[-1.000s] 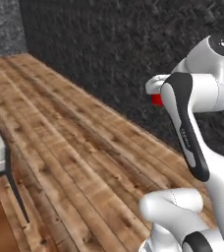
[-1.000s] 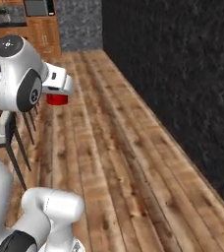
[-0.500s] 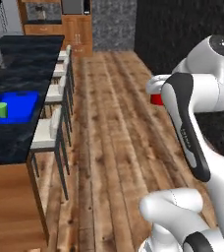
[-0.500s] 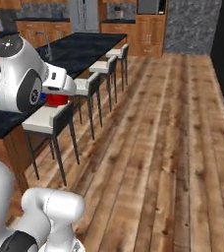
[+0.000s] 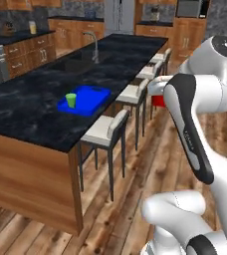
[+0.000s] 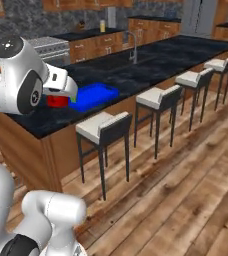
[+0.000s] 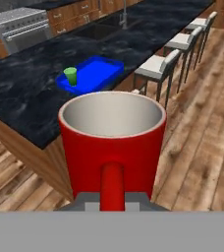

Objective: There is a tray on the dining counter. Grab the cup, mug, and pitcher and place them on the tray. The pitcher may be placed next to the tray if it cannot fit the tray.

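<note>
My gripper (image 5: 157,94) is shut on the red mug (image 5: 158,102), which hangs in the air close in front of me, short of the stools and the dining counter's (image 5: 31,112) near end. In the hand view the mug (image 7: 112,142) is upright, its white inside showing and its handle toward me. The blue tray (image 5: 88,99) lies on the counter with the green cup (image 5: 71,100) standing on its near left part. From the right, the mug (image 6: 56,102) sits just left of the tray (image 6: 97,95). A small yellow vessel, apparently the pitcher (image 6: 102,26), stands on the far back counter.
Several white-seated stools (image 5: 107,130) line the counter's floor side, between me and the tray. A sink with a faucet (image 5: 93,44) lies beyond the tray. A stove (image 6: 56,47) and wooden cabinets stand behind. Wooden floor (image 6: 186,175) opens to the right.
The base has turned, so both base views swung from a dark wall and bare floor to the dining counter with tray and cup. The mug stayed in the shut gripper.
</note>
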